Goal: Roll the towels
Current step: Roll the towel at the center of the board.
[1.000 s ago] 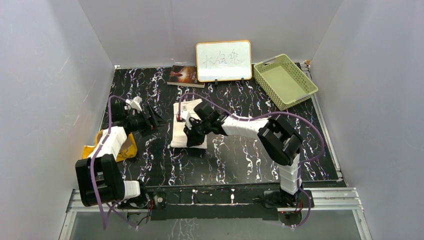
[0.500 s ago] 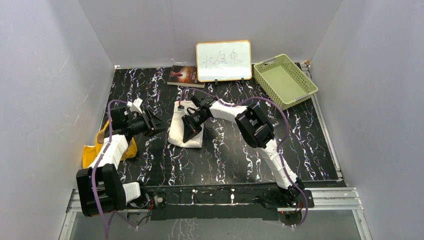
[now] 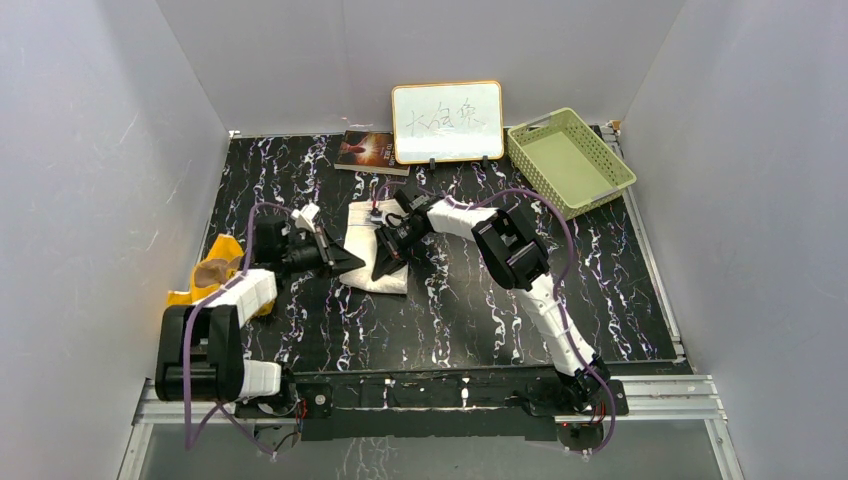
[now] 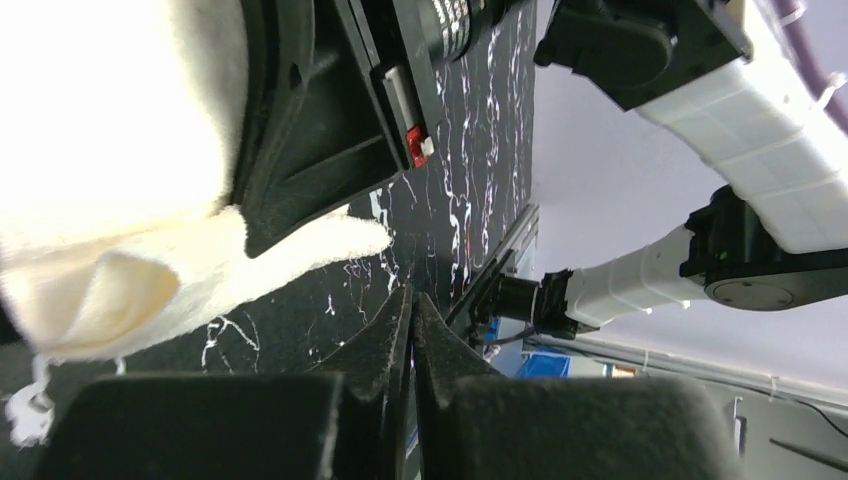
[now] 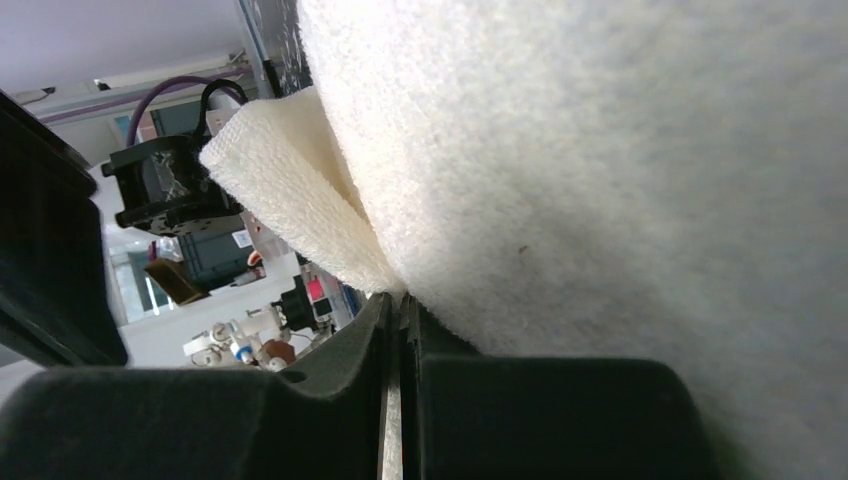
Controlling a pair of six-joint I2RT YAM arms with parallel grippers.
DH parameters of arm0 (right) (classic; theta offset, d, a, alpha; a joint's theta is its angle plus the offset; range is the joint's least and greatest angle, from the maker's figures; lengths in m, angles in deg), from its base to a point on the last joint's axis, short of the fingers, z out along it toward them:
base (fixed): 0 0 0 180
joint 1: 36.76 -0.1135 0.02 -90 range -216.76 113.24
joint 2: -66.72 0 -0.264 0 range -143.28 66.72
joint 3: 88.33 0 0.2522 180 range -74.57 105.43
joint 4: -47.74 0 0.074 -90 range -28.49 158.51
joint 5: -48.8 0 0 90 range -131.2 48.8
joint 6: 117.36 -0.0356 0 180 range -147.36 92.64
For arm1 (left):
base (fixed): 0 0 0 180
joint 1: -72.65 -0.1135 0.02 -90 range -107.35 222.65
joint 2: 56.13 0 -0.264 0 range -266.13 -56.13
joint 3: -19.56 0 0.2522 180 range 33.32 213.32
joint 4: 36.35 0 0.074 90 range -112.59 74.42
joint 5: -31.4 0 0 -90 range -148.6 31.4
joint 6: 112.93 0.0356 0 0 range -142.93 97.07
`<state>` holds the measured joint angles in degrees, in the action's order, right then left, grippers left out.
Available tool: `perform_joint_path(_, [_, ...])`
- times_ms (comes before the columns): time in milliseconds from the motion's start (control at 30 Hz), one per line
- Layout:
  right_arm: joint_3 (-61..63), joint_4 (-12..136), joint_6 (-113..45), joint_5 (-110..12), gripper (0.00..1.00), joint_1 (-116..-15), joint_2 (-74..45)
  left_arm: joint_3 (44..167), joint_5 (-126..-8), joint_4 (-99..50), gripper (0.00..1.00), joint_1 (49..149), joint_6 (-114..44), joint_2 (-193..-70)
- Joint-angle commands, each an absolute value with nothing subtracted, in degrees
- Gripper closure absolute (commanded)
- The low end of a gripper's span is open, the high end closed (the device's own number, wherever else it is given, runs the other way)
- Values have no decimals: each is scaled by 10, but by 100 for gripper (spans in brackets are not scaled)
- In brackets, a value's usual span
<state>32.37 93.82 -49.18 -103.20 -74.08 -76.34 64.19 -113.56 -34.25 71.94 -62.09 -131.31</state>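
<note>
The cream-white towel (image 3: 362, 225) lies folded at mid-table. My right gripper (image 3: 383, 268) points down at its near end, shut, with a folded towel edge running into its tips (image 5: 398, 300); the towel (image 5: 600, 180) fills that wrist view. My left gripper (image 3: 355, 262) hovers at the towel's near left corner, shut with nothing between its fingers. In the left wrist view its tips (image 4: 411, 296) hover over the dark tabletop just below the towel corner (image 4: 350, 235), with the right gripper's black body (image 4: 310, 150) on the cloth. The orange-yellow towel (image 3: 222, 246) sits crumpled at the left wall, partly under my left arm.
A whiteboard with an orange frame (image 3: 447, 121) stands at the back, a dark book (image 3: 368, 150) to its left. A green basket (image 3: 568, 160) sits at the back right. Grey walls close in on both sides.
My left gripper has swung right to the cream towel's corner and shut. My right arm has folded upright, its gripper staying on the towel, whose near end shifted slightly.
</note>
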Motion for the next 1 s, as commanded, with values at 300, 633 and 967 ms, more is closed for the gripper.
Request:
perform_joint_path(300, [326,953,-492,-951,100,-735,-786,597,-1039,-542,100,751,-727,-1432])
perform_joint_path(633, [373,995,-464,-918,97,-750,-799,563,-966,-517,100,752,-721,-1419])
perform_joint_path(967, [415,1031,-448,-887,85,-758,-815,525,-861,-427,100,752,-667,-1381])
